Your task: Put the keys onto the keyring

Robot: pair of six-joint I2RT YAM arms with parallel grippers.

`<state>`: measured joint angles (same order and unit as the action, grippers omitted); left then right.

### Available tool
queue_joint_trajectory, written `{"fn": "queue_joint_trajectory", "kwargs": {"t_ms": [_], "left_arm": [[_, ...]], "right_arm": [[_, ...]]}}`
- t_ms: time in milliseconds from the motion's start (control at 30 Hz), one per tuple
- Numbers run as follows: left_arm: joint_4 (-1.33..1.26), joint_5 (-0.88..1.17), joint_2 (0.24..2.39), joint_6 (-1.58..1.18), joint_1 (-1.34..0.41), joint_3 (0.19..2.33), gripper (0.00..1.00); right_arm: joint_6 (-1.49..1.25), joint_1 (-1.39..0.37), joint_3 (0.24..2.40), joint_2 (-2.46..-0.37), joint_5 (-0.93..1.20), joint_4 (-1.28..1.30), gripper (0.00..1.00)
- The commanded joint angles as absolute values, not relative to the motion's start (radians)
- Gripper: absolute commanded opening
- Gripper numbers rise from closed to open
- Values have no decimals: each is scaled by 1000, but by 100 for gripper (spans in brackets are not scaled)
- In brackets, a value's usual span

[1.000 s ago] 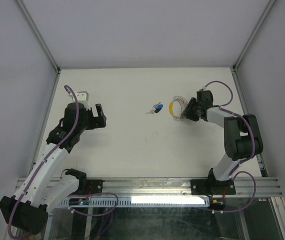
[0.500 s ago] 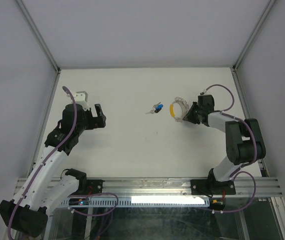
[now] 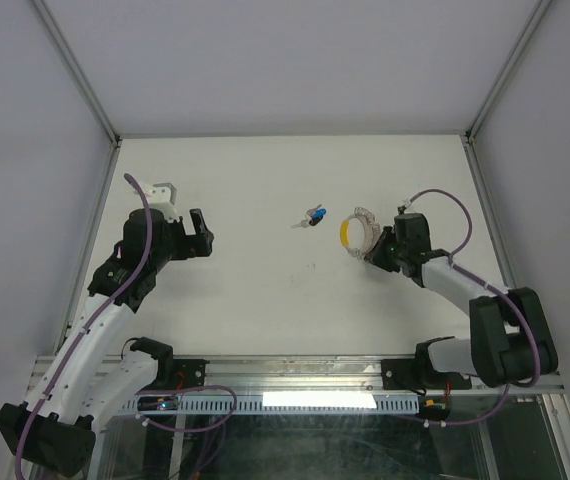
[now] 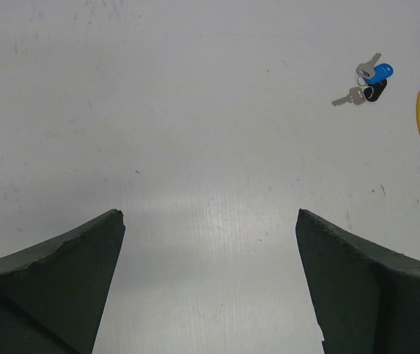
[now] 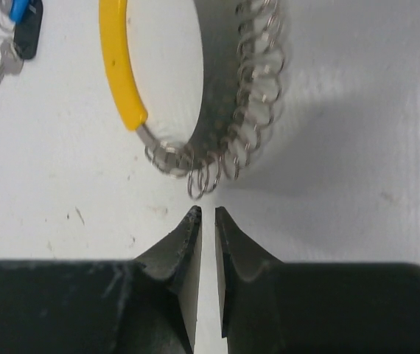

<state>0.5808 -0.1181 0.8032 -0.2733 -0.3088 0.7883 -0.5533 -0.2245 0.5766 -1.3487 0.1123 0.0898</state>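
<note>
White table (image 3: 265, 300), lightly scuffed and speckled, with nothing lying between either arm and the pieces. Well off to the left of the keyring (image 5: 116, 74) is the left gripper (image 3: 203, 232). Its dark wedge-shaped fingers are spread wide, with only bare tabletop between them. Moving right, the keys (image 4: 376, 80) lie in a tight little bunch near the keyring's left side, clear of it. There's one bright blue plastic head, one black head, and thin silver blades poking out. Now the keyring itself, lying on the table: a smooth yellow segment on its left side, the rest a springy coil of fine silver wire loops. At its near edge comes the right gripper (image 5: 208, 214). Its black fingers are pinched almost together, just a thin slit between them, clamping nothing. The tips sit just short of the coil's nearest loops.
</note>
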Motion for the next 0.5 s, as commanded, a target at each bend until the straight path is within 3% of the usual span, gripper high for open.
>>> {"fn": "queue_joint_trajectory", "kwargs": {"t_ms": [0,333,467], "left_arm": [[528,-83,793,-267,-318,791,99],[525,-68,770,-265,-321,790,99],[520,-65,759,-267,-323,785,99]], "right_arm": [[-625,-284,502,-1201,64,123,15],[-765,-447,408,-938,-46,299,18],[-722,-445,472,-923,-163,368,36]]}}
